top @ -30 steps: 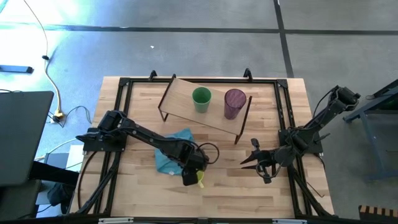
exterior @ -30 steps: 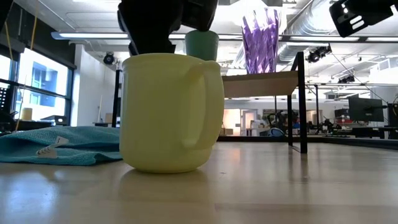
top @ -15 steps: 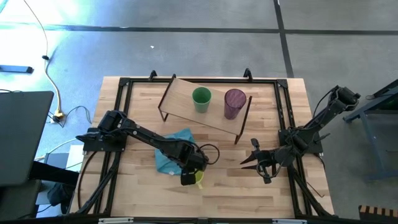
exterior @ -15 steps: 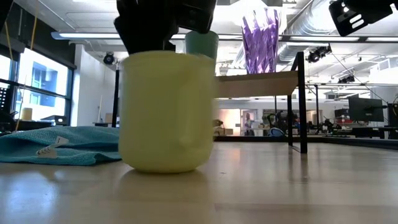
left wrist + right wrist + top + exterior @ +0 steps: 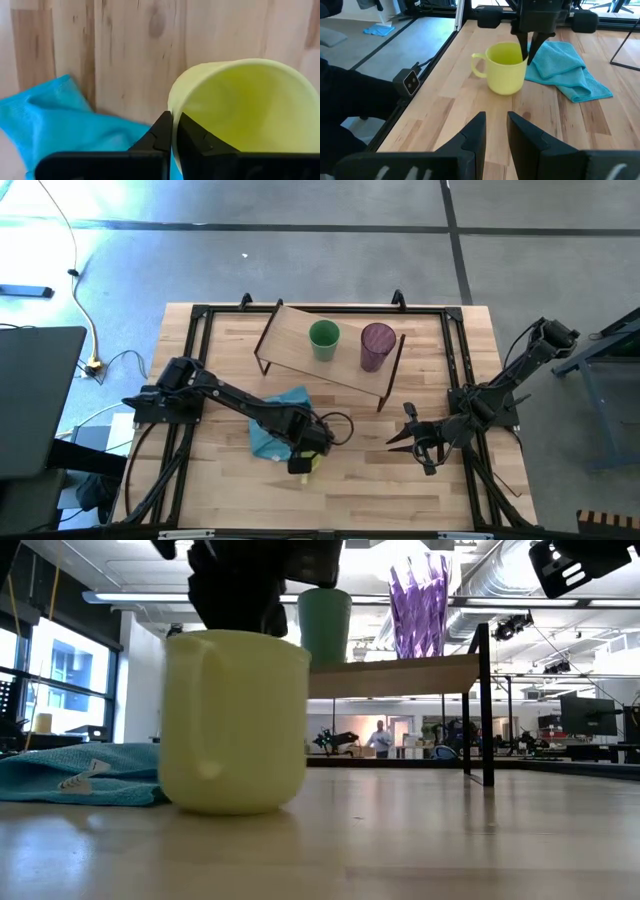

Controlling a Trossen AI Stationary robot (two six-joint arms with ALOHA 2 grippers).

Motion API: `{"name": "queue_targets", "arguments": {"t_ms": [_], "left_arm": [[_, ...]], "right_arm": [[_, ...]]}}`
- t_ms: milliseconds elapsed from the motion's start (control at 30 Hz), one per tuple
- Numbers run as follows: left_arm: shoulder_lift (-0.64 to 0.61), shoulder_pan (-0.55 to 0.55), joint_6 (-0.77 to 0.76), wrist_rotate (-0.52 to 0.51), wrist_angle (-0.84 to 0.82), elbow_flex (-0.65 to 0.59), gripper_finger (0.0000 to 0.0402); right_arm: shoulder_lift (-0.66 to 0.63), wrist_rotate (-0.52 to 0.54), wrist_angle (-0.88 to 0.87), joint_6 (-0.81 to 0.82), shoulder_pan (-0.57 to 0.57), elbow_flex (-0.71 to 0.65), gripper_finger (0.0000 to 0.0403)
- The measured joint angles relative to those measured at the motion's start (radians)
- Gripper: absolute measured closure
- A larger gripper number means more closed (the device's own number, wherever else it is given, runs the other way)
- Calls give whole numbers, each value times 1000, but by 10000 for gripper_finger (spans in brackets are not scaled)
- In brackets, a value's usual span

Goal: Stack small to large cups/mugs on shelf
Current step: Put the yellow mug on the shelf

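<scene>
The yellow mug [image 5: 233, 720] has turned and slid left on the tabletop [image 5: 370, 480], handle swung round, its rim pinched by the left hand [image 5: 173, 131]; lift comes next. Right hand [image 5: 408, 436] waits, slightly open.

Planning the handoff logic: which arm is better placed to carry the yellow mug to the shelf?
Left. Its gripper is already shut on the yellow mug's rim, one finger inside and one outside. The right gripper sits slightly open on the table's right side, apart from the mug. The shelf holds the other two cups.
</scene>
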Motion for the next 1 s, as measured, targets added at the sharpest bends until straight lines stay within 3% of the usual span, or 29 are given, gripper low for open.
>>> {"name": "queue_targets", "arguments": {"t_ms": [267, 700, 1000], "left_arm": [[-39, 0, 51, -6, -135, -2, 399], [-259, 2, 180, 2, -168, -1, 401], [-436, 127, 304, -22, -239, 0, 401]], "right_arm": [[0, 0, -8, 0, 0, 0, 336], [-6, 0, -8, 1, 0, 1, 336], [-15, -8, 50, -38, 0, 1, 336]]}}
